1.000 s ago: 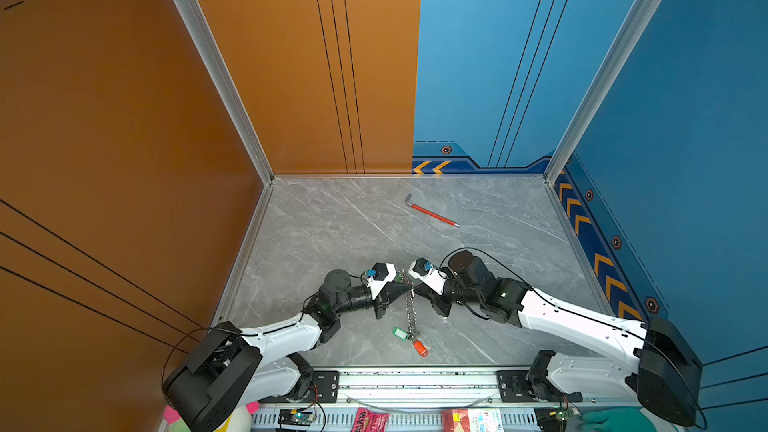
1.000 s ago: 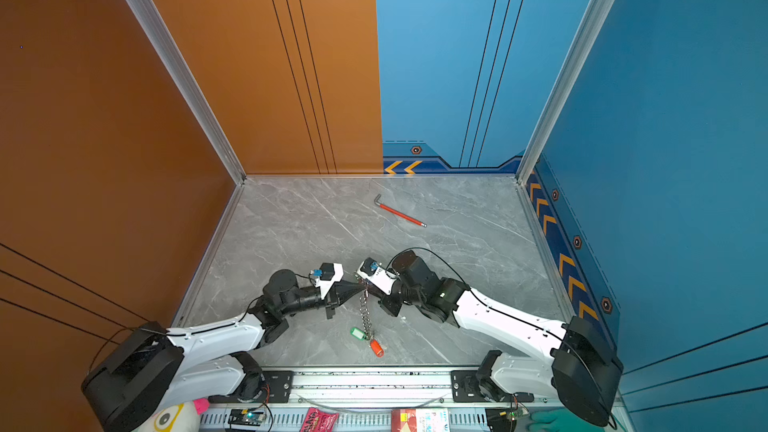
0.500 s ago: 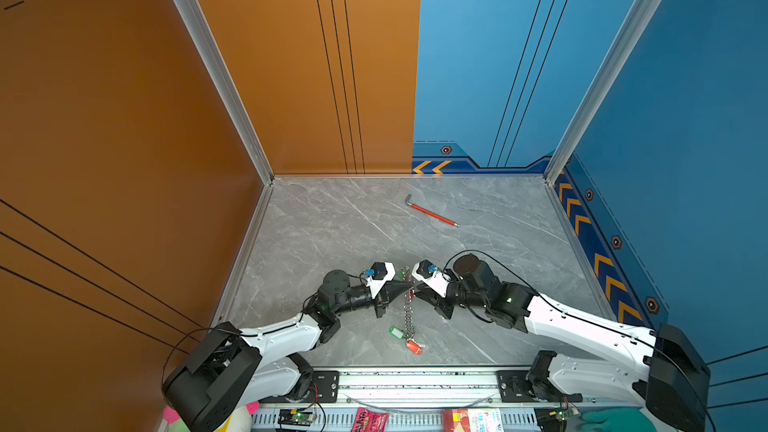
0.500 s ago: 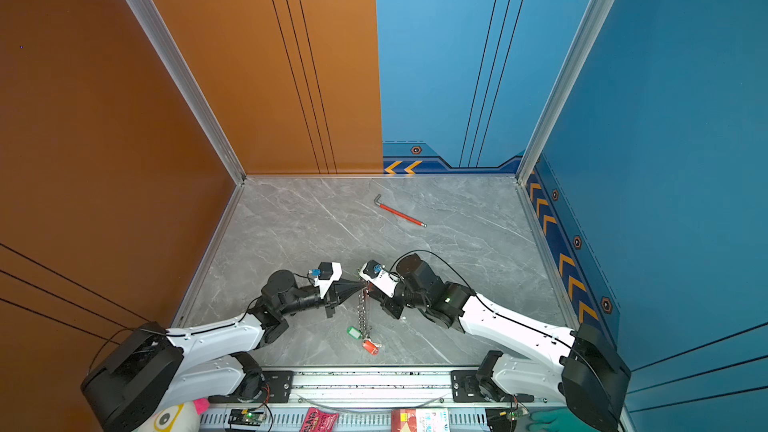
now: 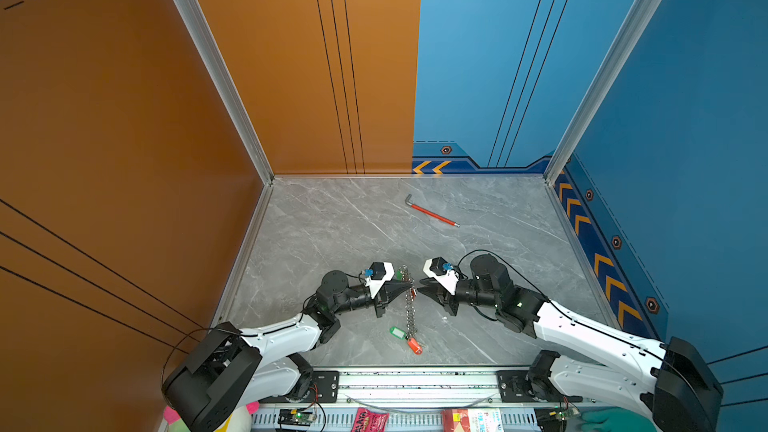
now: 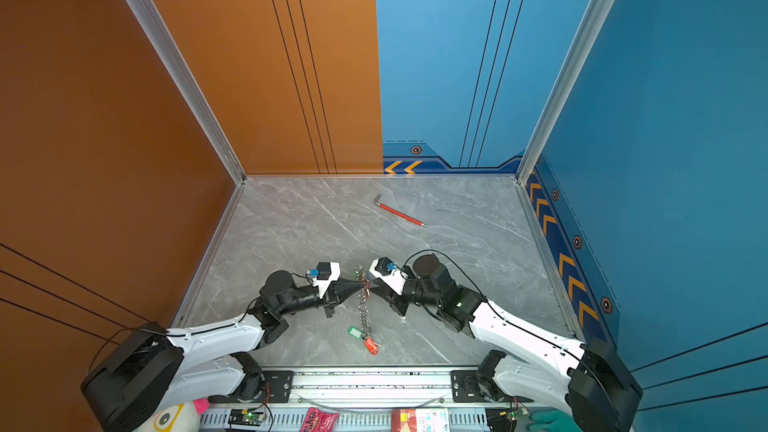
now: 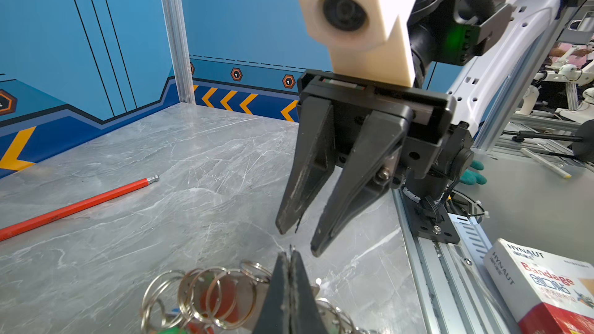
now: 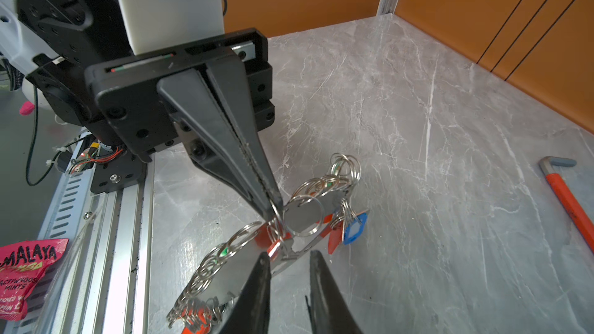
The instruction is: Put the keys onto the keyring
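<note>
Our left hand (image 5: 409,284) is pinched fully closed on a ring of the keyring (image 5: 410,311), its arm stretched low from the lower left of the frame toward the centre. Tip to tip with it, our right hand (image 5: 420,288) has its jaws slightly parted and grips nothing, its arm reaching in from the lower right. The chain trails toward the bottom of the frame, where we see the keys (image 5: 399,332) with green and orange tags hanging above the worktop (image 5: 332,234). A hex wrench (image 5: 432,214) lies well apart, higher up.
</note>
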{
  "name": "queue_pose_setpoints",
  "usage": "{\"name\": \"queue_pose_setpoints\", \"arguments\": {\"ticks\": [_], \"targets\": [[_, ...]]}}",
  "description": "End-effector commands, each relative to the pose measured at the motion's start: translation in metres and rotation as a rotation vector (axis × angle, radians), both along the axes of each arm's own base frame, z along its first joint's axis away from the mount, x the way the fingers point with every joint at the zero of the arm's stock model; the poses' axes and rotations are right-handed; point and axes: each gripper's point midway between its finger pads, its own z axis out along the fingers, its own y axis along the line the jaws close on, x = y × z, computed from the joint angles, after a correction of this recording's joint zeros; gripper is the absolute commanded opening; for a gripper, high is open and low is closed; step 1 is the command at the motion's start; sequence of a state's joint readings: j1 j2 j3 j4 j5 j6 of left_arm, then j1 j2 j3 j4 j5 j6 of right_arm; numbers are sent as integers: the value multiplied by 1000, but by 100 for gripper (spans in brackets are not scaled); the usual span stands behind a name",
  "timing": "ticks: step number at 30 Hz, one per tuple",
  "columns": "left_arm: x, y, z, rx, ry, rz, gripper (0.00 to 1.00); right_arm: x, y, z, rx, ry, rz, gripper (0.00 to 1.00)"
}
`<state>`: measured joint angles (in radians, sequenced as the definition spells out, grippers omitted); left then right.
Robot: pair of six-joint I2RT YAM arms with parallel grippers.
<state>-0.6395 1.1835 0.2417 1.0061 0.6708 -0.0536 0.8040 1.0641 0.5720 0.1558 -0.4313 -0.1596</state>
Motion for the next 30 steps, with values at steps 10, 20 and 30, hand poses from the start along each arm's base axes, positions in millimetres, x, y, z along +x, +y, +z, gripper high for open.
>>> {"name": "queue_pose_setpoints", "arguments": {"ticks": [10, 20, 30], "targets": [[-12, -3, 16, -56, -41, -80, 0, -11, 5, 1, 59, -1, 94, 21], [-14, -4, 16, -61, -31, -104, 0, -13, 9, -2, 54, 29, 126, 13], [-4, -3, 7, -29, -25, -59, 0, -2, 2, 3, -65, 48, 58, 0]]}}
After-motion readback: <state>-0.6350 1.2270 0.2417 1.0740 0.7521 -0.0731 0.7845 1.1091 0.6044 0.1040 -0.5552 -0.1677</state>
